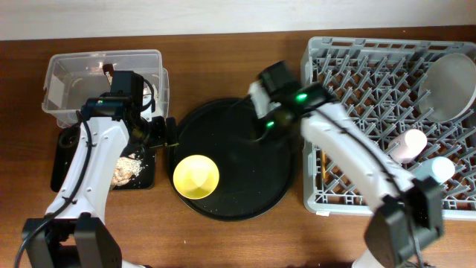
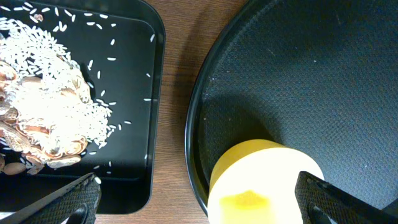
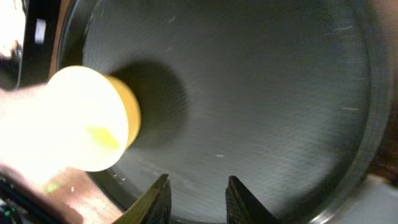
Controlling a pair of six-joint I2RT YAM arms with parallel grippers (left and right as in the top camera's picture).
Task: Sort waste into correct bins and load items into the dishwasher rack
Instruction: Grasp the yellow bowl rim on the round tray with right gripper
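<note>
Left claw: spread wide with nothing held, hanging over the strip of bench between the black rectangular tray and the round black tray.
Right claw: fingers parted by a narrow gap, nothing gripped, moving quickly well above the round tray's bare floor.
Yellow bowl: set on the round black tray near its left front rim, clear of both claws.
Food scraps: heaped with rice grains in the black rectangular tray, loose grains scattered around.
Clear tub: placed behind the rectangular tray, at the bench's far left.
Dishwasher rack: placed right of the round tray.
Pale green plate: leaned among the pegs in the rack's far right corner.
Pink cup: lodged in the rack, blue cup just beside it.
</note>
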